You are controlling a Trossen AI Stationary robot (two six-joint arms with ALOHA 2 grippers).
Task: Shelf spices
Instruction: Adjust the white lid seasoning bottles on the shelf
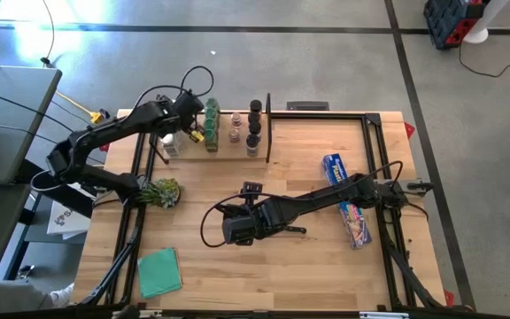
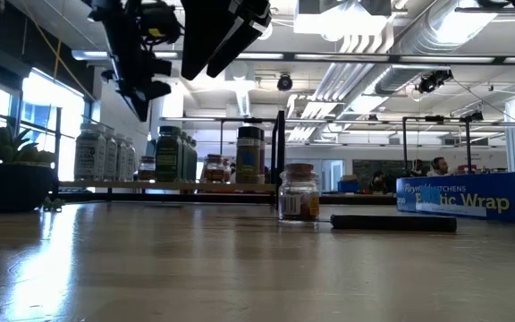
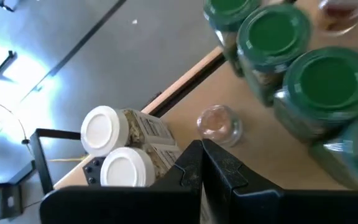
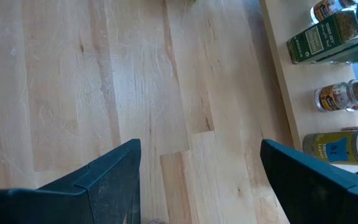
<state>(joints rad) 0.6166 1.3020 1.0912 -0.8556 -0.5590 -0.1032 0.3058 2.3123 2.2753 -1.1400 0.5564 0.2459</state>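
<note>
The shelf (image 1: 227, 151) stands at the table's far left, a black rod (image 1: 268, 124) at its right end. Spices stand upright on it: white-capped jars (image 3: 107, 130), green-capped jars (image 3: 272, 34), small clear jars (image 3: 219, 121) and black-capped jars (image 1: 255, 124). My left gripper (image 3: 201, 163) hangs shut above the shelf's left part (image 1: 189, 122), holding nothing. My right gripper (image 1: 235, 232) stands open over bare tabletop in the middle, nothing between its fingers (image 4: 197, 180). One more spice jar (image 2: 299, 192) stands on the table in the low view.
A long blue wrap box (image 1: 345, 199) lies at the right, and a dark-handled knife (image 2: 392, 222) lies beside the lone jar. A small potted plant (image 1: 162, 190) stands in front of the shelf. A green pad (image 1: 159, 270) lies at the near left.
</note>
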